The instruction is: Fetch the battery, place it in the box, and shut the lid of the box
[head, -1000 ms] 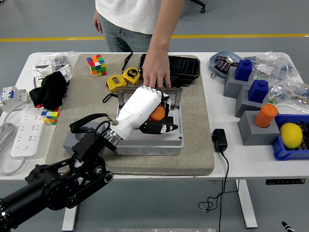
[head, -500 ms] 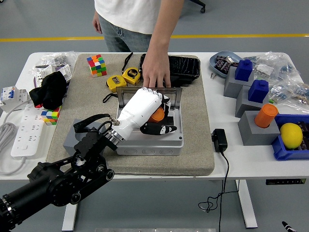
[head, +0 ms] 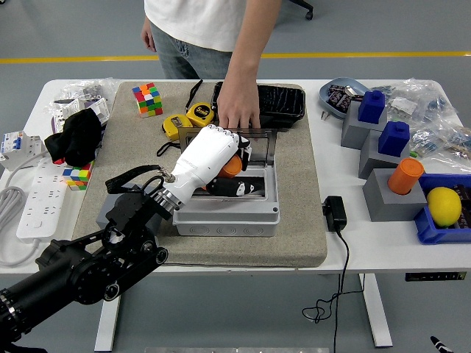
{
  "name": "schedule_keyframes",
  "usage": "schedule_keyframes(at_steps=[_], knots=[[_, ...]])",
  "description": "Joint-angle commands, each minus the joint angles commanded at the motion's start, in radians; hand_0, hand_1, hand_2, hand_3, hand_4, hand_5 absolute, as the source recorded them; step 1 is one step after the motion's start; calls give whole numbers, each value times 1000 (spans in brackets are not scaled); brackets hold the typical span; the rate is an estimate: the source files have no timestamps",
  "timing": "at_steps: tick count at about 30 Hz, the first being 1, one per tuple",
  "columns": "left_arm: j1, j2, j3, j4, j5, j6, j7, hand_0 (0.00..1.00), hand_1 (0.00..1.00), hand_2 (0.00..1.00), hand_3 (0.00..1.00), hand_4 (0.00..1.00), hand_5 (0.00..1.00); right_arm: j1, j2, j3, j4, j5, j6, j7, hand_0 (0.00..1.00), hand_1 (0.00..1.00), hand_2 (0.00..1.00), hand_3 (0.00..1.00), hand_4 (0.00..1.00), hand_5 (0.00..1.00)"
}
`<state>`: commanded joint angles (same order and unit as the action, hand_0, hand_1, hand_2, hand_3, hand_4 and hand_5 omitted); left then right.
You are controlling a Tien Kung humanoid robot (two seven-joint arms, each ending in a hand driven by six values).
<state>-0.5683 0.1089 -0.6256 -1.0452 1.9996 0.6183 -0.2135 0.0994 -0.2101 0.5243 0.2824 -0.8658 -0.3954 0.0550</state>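
I see the box [head: 229,206], a grey rectangular case, lying open on the mat, its clear lid [head: 259,144] raised at the far edge. The battery [head: 232,166], an orange cylinder, sits above the box's far left part, mostly hidden, so I cannot judge its tilt.

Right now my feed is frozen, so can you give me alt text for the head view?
The robot's left hand reaches over the open grey box on the felt mat, its fingers curled on an orange battery. A person's hand at the far side rests on the raised lid. No right arm shows.
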Motion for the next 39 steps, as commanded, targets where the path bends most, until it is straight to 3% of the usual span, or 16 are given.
schedule_keyframes(at_steps=[9,10,15,16,21,22,27,28,33,34,35,39], knots=[[5,0,-2,1,16,-3,-7,50,2,30,32,998,254,-1,1,3,0,-1,1,-1,813,805,774,774,998,998],[5,0,-3,2,22,-2,-9,76,2,66,80,998,323,-1,1,3,1,0,1,-1,812,804,772,774,998,998],[6,1,-9,8,42,-2,-25,76,2,66,80,998,323,1,1,5,0,0,2,0,812,804,772,774,998,998],[7,2,-10,7,41,-3,-29,135,67,122,224,998,319,1,1,5,0,1,1,-1,812,803,772,774,998,998],[10,4,-17,5,45,-21,-35,135,67,122,224,998,319,-1,1,4,0,2,2,-1,812,803,772,774,998,998],[10,4,-18,5,42,-27,-37,208,451,361,548,998,365,-1,1,5,0,1,2,-1,811,803,771,774,998,998],[13,8,-22,-1,38,-45,-45,208,451,361,548,998,365,-1,2,8,0,0,3,-1,811,803,771,774,998,998],[14,8,-23,-2,39,-46,-45,408,579,553,597,998,378,-1,2,7,1,0,3,-1,810,803,771,772,998,998],[11,9,-28,-10,47,-46,-46,408,579,553,597,998,378,0,3,7,0,2,4,-2,810,803,771,772,998,998],[11,9,-28,-11,49,-46,-46,517,601,563,601,998,382,0,3,7,0,2,4,-2,808,802,771,773,998,998],[12,11,-29,-18,52,-47,-44,517,601,563,601,998,382,0,3,8,0,2,4,-2,808,802,771,773,998,998],[22,29,-28,-79,76,-91,-15,517,601,563,601,998,382,-1,3,10,-1,5,4,-1,808,802,771,773,998,998]])
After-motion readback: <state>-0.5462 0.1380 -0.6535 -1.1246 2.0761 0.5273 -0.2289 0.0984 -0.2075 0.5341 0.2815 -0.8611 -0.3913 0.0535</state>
